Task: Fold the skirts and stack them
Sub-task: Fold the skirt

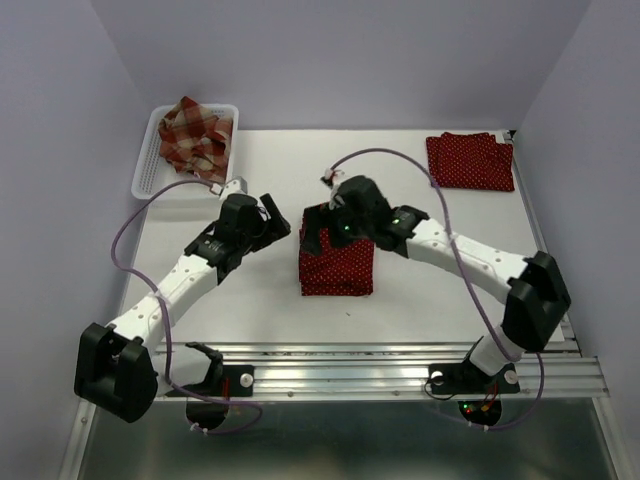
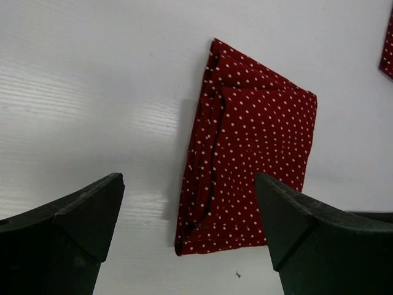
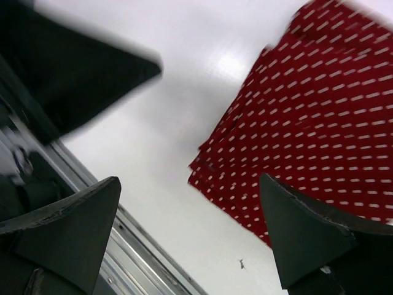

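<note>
Top view: middle dotted skirt [image 1: 337,265] lies folded into a neat rectangle flat on the white table [image 1: 250,300], roughly centre and a bit toward the near edge. The far dotted skirt [image 1: 470,160] is also folded, well apart in the far right corner. The plaid skirt [image 1: 197,135] is bunched up, unfolded, inside the white basket [image 1: 150,165] at the far left corner. The left gripper [image 1: 276,221] sits just left of the middle dotted skirt's far end, not touching it. The right gripper [image 1: 316,236] overlaps that skirt's far left corner from above; can't tell contact from this view. Left wrist view: left gripper [image 2: 188,184] has its fingers [image 2: 73,221] spread wide with nothing between them. The middle dotted skirt [image 2: 252,166] is on the table beyond, its layered edges showing on the left side, and a sliver of the far dotted skirt [image 2: 388,49] is at the right border. Right wrist view is blurred: right gripper [image 3: 190,183] has its fingers [image 3: 67,221] spread apart and holds nothing. The middle dotted skirt [image 3: 313,123] is to the upper right, with one corner reaching toward the gap. A metal rail [image 3: 141,258] runs at lower left, and there is a dark smeared shape [image 3: 67,67] at upper left that I can't identify.
</note>
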Robot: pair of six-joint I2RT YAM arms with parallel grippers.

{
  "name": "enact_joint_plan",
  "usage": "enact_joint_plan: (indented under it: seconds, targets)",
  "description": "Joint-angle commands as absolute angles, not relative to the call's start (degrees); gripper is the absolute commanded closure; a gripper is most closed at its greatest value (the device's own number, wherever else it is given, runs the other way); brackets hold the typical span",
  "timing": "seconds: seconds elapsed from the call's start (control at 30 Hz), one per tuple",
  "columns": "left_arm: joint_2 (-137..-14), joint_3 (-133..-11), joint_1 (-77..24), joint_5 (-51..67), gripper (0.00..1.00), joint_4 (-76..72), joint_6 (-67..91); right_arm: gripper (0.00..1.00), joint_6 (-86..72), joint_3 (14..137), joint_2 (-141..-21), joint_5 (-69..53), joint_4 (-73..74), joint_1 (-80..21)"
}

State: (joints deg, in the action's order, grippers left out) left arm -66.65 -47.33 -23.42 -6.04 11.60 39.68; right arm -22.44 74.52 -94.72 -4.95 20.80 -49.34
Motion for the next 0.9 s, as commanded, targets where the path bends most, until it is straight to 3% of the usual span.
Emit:
enact_joint_plan:
  seconds: [0.0, 0.3, 0.47, 0.63, 0.87]
  targets:
    - [-64.34, -45.18, -28.46, -2.9, 0.01, 6.69, 41.13, 0.0, -27.41, 73.05, -87.55, -5.52, 18.2, -37.64]
    - [-68.02, -42.98, -39.02, 2.37, 0.01, -2.63, 43.86, 0.0, -26.2, 74.08, -93.24, -19.24, 15.21, -24.61]
    - [-72.85, -42.19, -41.57, 7.12, 0.01, -6.77, 44.65, 0.0, -16.37, 81.28, -101.85, -22.06, 16.08, -23.99]
    - [-76.81, -41.84, -42.1, 4.14, 0.01, -4.49, 44.65, 0.0, -6.26, 91.57, -110.9, -23.02, 21.97, -23.99]
    - [-82.35, -41.66, -42.01, 3.61, 0.01, -5.71, 45.09, 0.0, -4.92, 95.01, -115.48, -22.85, 23.29, -23.99]
